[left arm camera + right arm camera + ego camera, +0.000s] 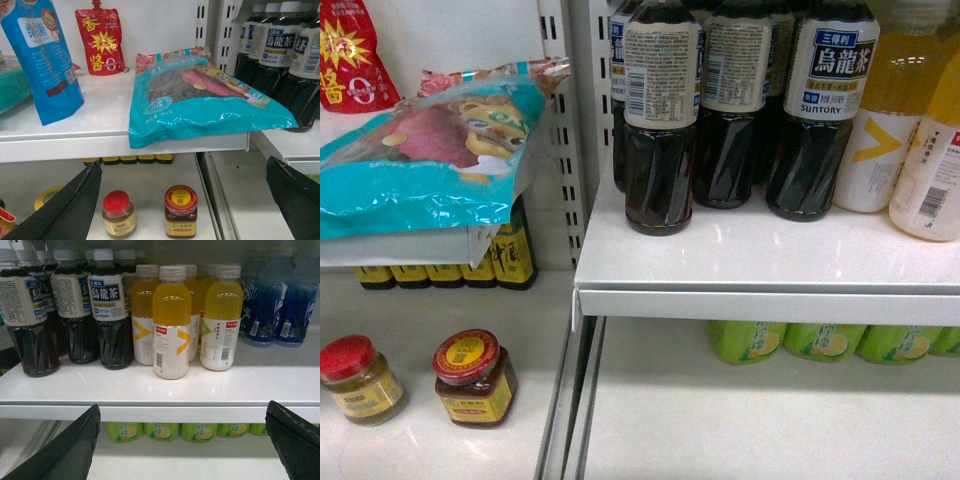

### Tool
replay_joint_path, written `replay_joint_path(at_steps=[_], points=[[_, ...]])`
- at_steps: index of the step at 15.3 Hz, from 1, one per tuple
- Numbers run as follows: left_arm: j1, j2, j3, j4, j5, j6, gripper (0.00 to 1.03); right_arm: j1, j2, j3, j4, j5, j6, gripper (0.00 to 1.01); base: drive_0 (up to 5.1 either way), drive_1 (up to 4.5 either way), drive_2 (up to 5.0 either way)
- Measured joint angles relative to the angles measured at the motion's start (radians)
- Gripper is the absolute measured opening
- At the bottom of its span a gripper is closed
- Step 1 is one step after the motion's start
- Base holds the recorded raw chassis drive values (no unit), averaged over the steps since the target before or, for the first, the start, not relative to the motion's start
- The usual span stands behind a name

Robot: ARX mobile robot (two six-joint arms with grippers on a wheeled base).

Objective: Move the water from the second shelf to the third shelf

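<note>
The water is in view only in the right wrist view. My left gripper is open, and its two dark fingers stand wide apart in front of the left shelf bay with nothing between them. My right gripper is open too; its fingers frame the front edge of the white drinks shelf and hold nothing. Neither gripper shows in the head view.
Dark oolong tea bottles and yellow drink bottles stand on the right shelf, with blue-labelled bottles at the far right. Green bottles line the shelf below. A teal snack bag overhangs the left shelf; two red-lidded jars stand underneath.
</note>
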Motion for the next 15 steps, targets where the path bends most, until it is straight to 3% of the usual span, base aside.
replay_joint_path(at_steps=[15], points=[[0.0,0.0,0.0,0.0,0.0,0.0,0.98,0.0,0.0,0.0,0.0,0.0,0.0,0.98,0.0,0.0,0.0]])
